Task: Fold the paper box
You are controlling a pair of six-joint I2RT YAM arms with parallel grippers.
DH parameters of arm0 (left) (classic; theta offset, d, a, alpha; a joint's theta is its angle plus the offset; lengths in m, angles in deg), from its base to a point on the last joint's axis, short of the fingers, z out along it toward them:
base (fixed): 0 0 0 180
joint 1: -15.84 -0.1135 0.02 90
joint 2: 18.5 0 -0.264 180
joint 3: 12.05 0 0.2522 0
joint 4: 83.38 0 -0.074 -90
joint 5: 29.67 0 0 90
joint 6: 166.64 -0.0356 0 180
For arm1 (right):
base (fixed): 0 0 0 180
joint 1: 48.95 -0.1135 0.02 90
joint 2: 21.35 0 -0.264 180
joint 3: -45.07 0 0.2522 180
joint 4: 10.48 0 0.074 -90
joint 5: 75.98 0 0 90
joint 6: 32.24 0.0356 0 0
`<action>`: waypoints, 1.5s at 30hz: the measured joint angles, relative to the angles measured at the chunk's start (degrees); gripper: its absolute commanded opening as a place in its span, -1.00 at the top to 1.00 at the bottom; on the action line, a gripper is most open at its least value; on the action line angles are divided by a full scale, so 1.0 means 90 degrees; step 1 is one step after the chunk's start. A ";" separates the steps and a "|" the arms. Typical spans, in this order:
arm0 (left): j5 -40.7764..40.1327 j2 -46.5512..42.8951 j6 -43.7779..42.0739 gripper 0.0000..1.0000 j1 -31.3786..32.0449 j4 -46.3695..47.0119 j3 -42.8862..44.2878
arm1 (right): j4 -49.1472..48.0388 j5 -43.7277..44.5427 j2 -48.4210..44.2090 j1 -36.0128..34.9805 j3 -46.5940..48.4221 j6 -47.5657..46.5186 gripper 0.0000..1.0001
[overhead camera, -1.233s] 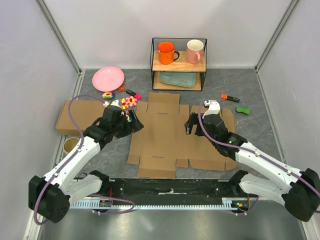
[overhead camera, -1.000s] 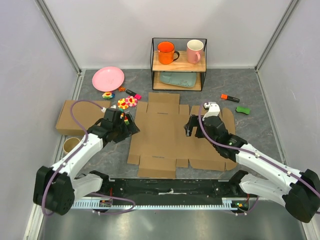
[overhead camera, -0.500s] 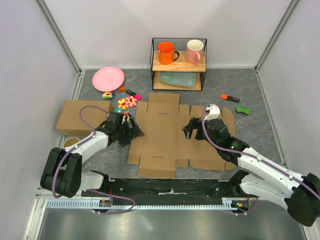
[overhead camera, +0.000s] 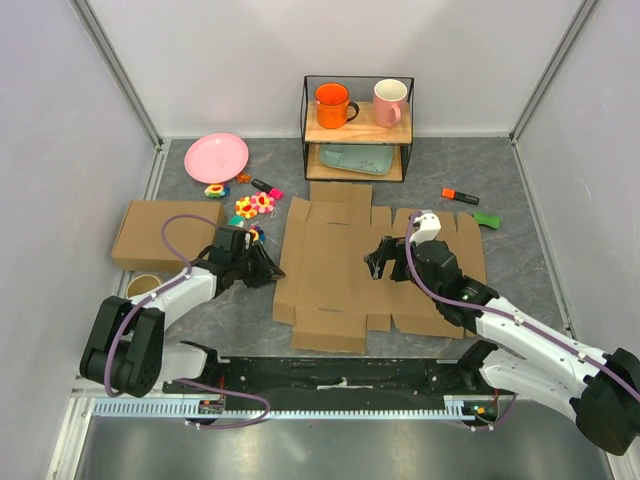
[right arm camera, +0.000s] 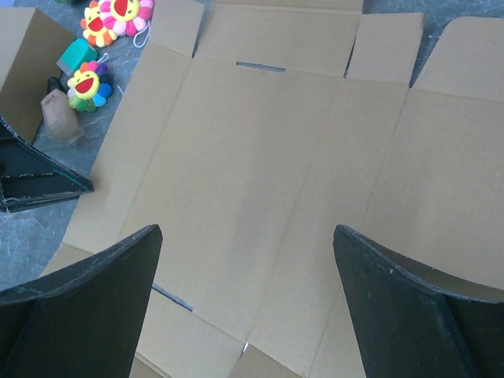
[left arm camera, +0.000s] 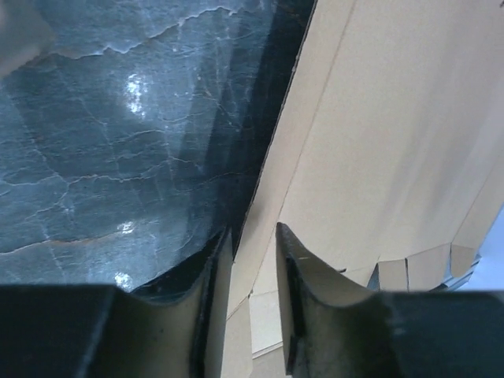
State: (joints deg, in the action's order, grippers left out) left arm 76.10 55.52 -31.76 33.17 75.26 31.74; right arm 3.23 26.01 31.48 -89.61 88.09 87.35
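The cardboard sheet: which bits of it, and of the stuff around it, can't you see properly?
- Top view: the right gripper covers part of the middle of the paper box; whether it touches the sheet is unclear.
- Left wrist view: the left gripper straddles the box's edge, too close and dim to tell whether the jaws pinch it.
- Top view: the upper shelf of the rack hides part of the teal dish.

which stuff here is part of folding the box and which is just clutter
Job: paper box, left gripper, right gripper.

Lying about: second cardboard box, pink plate, flower toys, shelf, orange mug, pink mug, orange marker.
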 measured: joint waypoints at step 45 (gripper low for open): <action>0.0306 0.1275 -0.0590 0.96 0.1061 -0.0272 0.1253 | -0.0012 0.0036 0.0097 0.0002 0.0032 -0.0092 -0.96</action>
State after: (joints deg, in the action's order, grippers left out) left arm 78.85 66.99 -37.07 42.72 72.81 43.01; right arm 3.12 26.34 32.36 -89.59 88.37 86.52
